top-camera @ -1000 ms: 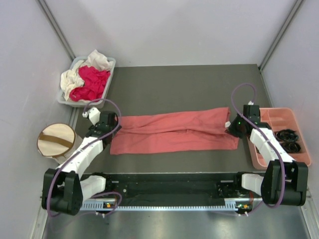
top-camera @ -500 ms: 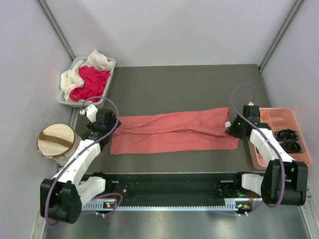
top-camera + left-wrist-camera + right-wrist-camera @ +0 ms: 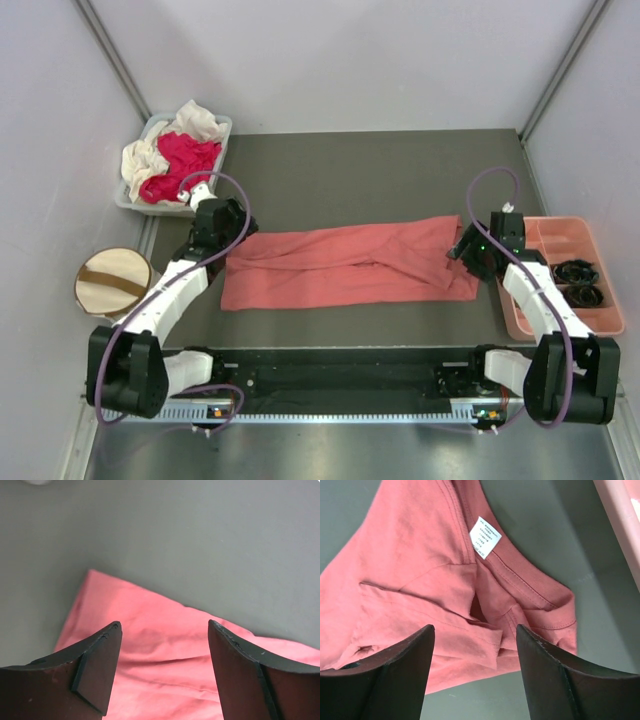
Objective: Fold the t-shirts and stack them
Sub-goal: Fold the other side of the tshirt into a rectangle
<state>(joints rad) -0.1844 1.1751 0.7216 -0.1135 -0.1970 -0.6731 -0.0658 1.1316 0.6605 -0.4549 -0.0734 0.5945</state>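
A salmon-pink t-shirt (image 3: 350, 263) lies folded lengthwise into a long strip across the dark table. Its white neck label (image 3: 485, 537) shows near the collar at the right end. My left gripper (image 3: 222, 238) hovers open over the strip's left end (image 3: 150, 645), nothing between the fingers. At the right end my right gripper (image 3: 466, 255) stands open above the collar folds (image 3: 490, 625), holding nothing. A magenta-red t-shirt (image 3: 183, 165) and a cream-white t-shirt (image 3: 150, 150) lie crumpled in a grey bin (image 3: 222, 130) at the back left.
A salmon-pink plastic tray (image 3: 560, 232) with compartments holding dark round parts sits at the right edge, close to my right arm. A cream drum-shaped fabric bin (image 3: 112, 282) with a brown strap stands at the left. Grey walls enclose the table.
My right gripper has opened and let go of the shirt's right end, lifting slightly. My left gripper has moved back and right over the strip's left end, staying open.
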